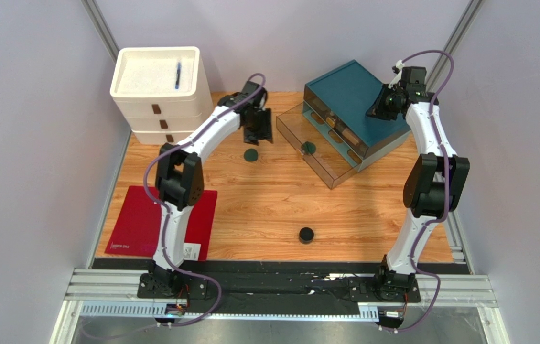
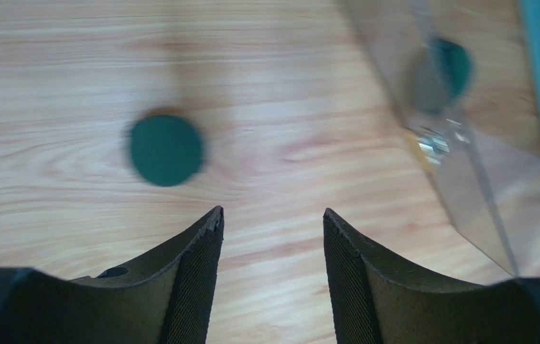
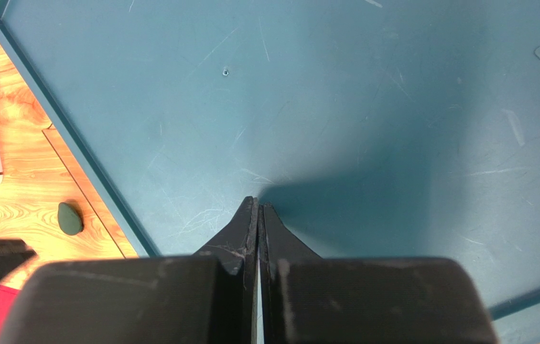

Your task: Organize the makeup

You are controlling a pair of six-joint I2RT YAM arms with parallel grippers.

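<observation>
Wooden tabletop (image 1: pixel 273 208), grey walls on three sides, viewed from the near edge. Teal organizer (image 1: pixel 352 89) at far right with its lowest clear drawer (image 1: pixel 330 172) pulled out toward the left. White drawer stack (image 1: pixel 154 107) at far left with a blue pen (image 1: pixel 178 74) on its lid, red mat (image 1: pixel 133 215) at near left. One loose green disc (image 1: pixel 250 155) lies flat on the wood just left of the open drawer. A second green disc (image 1: pixel 309 148) sits inside that drawer. The black round jar (image 1: pixel 306 234) stands alone near the middle of the near edge, well apart from both. Left gripper (image 2: pixel 271 215) hangs above the wood beside the loose disc, jaws spread with nothing between them. Right gripper (image 3: pixel 258 204) rests over the organizer's flat top, jaws pressed together and empty. Judgement: the loose disc looks rigid, light and very low, so the fingers would have to straddle its rim close to the wood. A smooth edge could slip out or skate away. The jar looks stiff and squat, easier to pinch across its sides. Hard to read: the wrist view is motion-blurred, and the drawer's disc shows there only through the clear wall. Beige shapes (image 1: pixel 339 136) behind the upper drawer fronts may be bottles, but are too small to tell.
</observation>
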